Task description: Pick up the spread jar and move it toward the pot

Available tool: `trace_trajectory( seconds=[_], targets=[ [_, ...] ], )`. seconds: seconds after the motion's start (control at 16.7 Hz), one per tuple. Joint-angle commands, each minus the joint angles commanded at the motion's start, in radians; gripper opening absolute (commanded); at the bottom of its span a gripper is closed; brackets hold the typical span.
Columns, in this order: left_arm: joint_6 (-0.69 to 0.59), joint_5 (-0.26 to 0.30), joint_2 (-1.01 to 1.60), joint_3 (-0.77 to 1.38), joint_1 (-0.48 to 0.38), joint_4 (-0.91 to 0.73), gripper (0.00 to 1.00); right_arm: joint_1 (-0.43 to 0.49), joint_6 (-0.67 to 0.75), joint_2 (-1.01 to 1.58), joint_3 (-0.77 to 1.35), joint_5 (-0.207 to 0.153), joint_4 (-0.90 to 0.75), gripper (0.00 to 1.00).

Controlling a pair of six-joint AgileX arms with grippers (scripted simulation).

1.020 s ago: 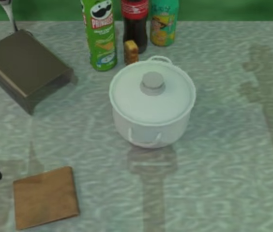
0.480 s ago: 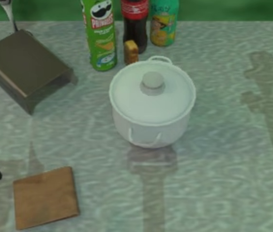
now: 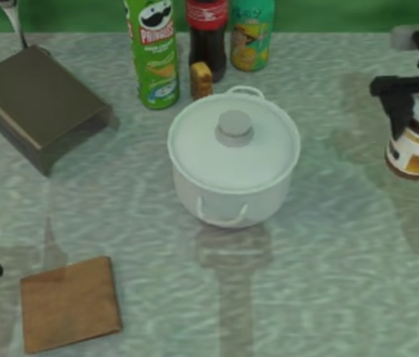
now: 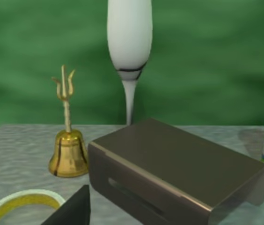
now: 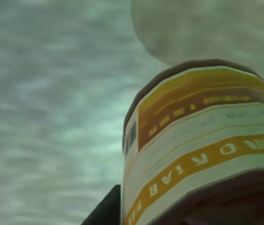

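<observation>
Even soft light, faint shadows on the table [image 3: 328, 245], mottled sheen, right wrist view blurred

The table [image 3: 343, 282] was pale, marbled grey-green; on it stood the pot [image 3: 233, 167] centrally, a grey box [image 3: 39, 104] far left, a wooden board [image 3: 70, 303] near left, and a Pringles can [image 3: 152, 52], cola bottle [image 3: 207, 33], tan block [image 3: 200, 79] and green can [image 3: 251, 33] along the far edge.

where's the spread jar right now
In the top view the spread jar is at the table's right edge, held by the right gripper, well right of the pot.
</observation>
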Motion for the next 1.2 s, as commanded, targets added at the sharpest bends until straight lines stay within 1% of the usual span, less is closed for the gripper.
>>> trace_trajectory(
  seconds=[0.18,0.3,0.6,0.96,1.2],
  targets=[
    [0.000,0.000,0.000,0.000,0.000,0.000,1.00,0.075,0.141,0.076,0.059,0.000,0.019,0.00],
    [0.000,0.000,0.000,0.000,0.000,0.000,1.00,0.103,0.183,0.101,0.079,0.000,0.029,0.00],
    [0.000,0.000,0.000,0.000,0.000,0.000,1.00,0.104,0.188,0.101,0.074,-0.001,0.032,0.00],
    [0.000,0.000,0.000,0.000,0.000,0.000,1.00,0.108,0.191,0.124,-0.059,0.000,0.194,0.00],
    [0.000,0.000,0.000,0.000,0.000,0.000,1.00,0.110,0.191,0.129,-0.078,0.000,0.214,0.00]
  ],
)
